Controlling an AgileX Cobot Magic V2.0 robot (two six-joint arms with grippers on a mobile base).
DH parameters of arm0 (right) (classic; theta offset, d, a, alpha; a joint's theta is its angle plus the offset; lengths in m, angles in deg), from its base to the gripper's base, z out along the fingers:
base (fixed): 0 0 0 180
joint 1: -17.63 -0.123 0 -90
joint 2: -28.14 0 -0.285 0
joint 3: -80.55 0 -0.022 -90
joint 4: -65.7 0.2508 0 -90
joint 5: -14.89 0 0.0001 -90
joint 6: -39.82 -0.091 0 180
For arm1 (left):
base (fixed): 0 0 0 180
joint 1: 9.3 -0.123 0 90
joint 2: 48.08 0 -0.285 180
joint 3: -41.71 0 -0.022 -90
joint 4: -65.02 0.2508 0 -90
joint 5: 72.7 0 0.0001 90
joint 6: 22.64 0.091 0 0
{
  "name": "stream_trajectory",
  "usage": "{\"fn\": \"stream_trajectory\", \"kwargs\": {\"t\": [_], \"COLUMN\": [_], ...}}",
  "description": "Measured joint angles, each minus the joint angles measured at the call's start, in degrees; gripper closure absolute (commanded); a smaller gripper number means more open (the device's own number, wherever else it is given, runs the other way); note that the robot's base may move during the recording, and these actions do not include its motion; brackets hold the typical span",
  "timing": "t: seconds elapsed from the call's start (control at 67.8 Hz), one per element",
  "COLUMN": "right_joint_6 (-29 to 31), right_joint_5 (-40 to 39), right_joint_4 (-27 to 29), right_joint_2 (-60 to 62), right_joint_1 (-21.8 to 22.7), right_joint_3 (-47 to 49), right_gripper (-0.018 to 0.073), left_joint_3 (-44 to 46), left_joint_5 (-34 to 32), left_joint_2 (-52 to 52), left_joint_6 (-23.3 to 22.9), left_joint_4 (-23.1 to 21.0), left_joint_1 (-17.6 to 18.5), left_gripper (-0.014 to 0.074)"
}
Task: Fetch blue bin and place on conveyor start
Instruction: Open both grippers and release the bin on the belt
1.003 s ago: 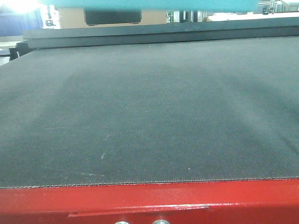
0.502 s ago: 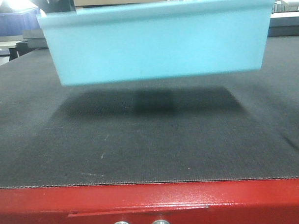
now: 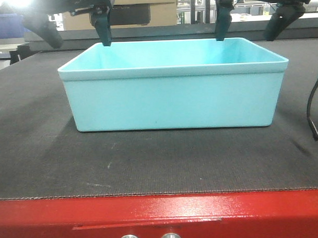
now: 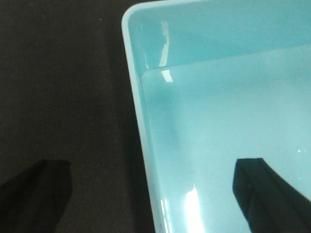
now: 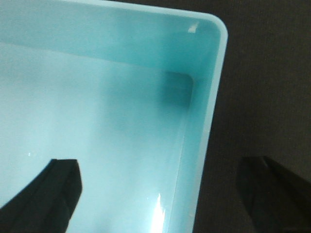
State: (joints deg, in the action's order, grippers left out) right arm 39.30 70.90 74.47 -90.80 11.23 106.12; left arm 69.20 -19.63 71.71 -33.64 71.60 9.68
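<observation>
blue bin [image 3: 174, 95]: now sits flat on the conveyor start [image 3: 150, 161], its base touching the belt just behind the red frame [image 3: 162, 215]; half a second ago it hung tilted in the air above its shadow.
meaning for the task: the placement looks as good as done; only the pull-away appears left.
left gripper [image 4: 150, 187]: fingers spread apart, straddling the bin's left wall without pinching it.
right gripper [image 5: 167, 187]: likewise parted, one finger inside, one outside the right wall.
look of the bin: pale turquoise, smooth glossy walls, thin rim, rounded corners, shallow and empty.
</observation>
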Motion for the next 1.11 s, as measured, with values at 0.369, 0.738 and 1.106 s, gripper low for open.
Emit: {"fn": "stream_trajectory", "kwargs": {"t": [0.369, 0.738, 1.106], "right_joint_6": [0.0, 0.0, 0.0], "right_joint_5": [1.0, -3.3, -25.3], "right_joint_4": [0.2, -4.1, -4.8], "right_joint_2": [10.2, 25.9, 47.5], "right_joint_1": [2.6, 7.6, 7.6], "right_joint_3": [0.0, -18.0, -53.0], "right_gripper": [0.0392, 0.072, 0.072], "left_joint_3": [3.0, -13.6, -51.6], "left_joint_5": [5.2, 3.5, -21.3], "left_joint_2": [-10.4, -25.5, -48.7], "left_joint_6": [0.0, 0.3, 0.5], "left_joint_4": [0.8, 1.7, 2.5], "left_joint_1": [-0.4, -9.0, -9.6], "left_gripper": [0.0577, 0.0707, 0.0707]}}
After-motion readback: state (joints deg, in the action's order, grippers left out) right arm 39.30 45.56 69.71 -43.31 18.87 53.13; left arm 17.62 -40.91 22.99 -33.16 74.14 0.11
